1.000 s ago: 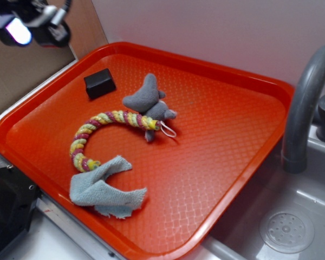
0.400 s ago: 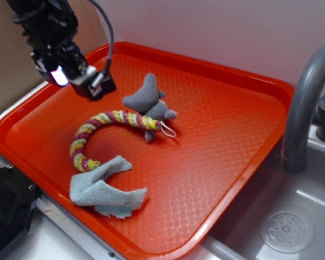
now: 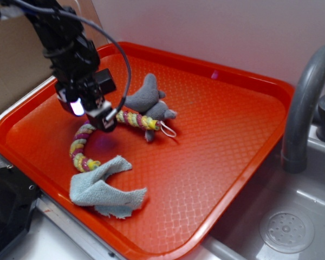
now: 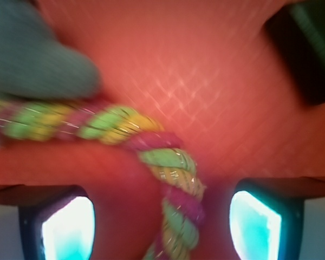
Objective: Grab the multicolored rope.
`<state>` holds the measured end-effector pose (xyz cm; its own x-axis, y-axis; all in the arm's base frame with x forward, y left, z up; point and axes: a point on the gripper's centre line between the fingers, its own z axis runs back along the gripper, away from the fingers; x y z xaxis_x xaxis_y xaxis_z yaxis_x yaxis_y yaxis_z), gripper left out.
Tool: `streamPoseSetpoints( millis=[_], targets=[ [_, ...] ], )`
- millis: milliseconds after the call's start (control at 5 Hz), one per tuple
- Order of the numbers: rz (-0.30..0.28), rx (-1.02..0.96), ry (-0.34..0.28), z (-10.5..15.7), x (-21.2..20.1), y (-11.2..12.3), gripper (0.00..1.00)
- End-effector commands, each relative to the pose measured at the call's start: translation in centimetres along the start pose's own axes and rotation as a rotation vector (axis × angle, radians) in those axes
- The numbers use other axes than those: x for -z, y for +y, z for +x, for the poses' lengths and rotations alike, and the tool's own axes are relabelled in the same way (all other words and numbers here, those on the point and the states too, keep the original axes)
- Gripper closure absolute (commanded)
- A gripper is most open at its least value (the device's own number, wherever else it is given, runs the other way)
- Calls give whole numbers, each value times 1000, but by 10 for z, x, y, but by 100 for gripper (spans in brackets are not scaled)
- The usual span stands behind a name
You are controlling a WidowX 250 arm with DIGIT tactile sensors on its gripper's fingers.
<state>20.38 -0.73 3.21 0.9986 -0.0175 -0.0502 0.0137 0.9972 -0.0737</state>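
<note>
The wrist picture is blurry, so small things in it are hard to make out. The top of the rope's (image 3: 100, 135) bend is hidden in the outside view, because the gripper (image 3: 102, 116) hangs right in front of it. One end of the rope lies right beside the blue rag (image 3: 104, 188), and that tip can be seen. The black block (image 3: 104, 80) is partly covered by the arm (image 3: 62, 40). In the wrist view only a corner of it shows at the top right, and the grey toy (image 4: 35, 62) is cut off at the top left.

The rope lies on the red tray (image 3: 216, 141) in a C shape. Its other end touches the grey toy near a small white loop. The gripper is down low over the bend of the rope. In the wrist view, its two fingers (image 4: 70, 227) stand wide apart with the rope (image 4: 176, 189) running between them. They do not touch it.

A grey tap (image 3: 306, 103) and a sink (image 3: 287, 227) sit to the right of the tray, well away from the rope. The toy sits just beside the gripper.
</note>
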Motion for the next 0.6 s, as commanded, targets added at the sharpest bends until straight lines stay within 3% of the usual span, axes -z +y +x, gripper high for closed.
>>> streamPoseSetpoints(
  millis=[0,200,400],
  targets=[
    [-9,45,-1,6,12,-1,0],
    [43,61,-10,5,15,-5,100],
    [66,71,-10,3,17,-8,100]
  ],
)
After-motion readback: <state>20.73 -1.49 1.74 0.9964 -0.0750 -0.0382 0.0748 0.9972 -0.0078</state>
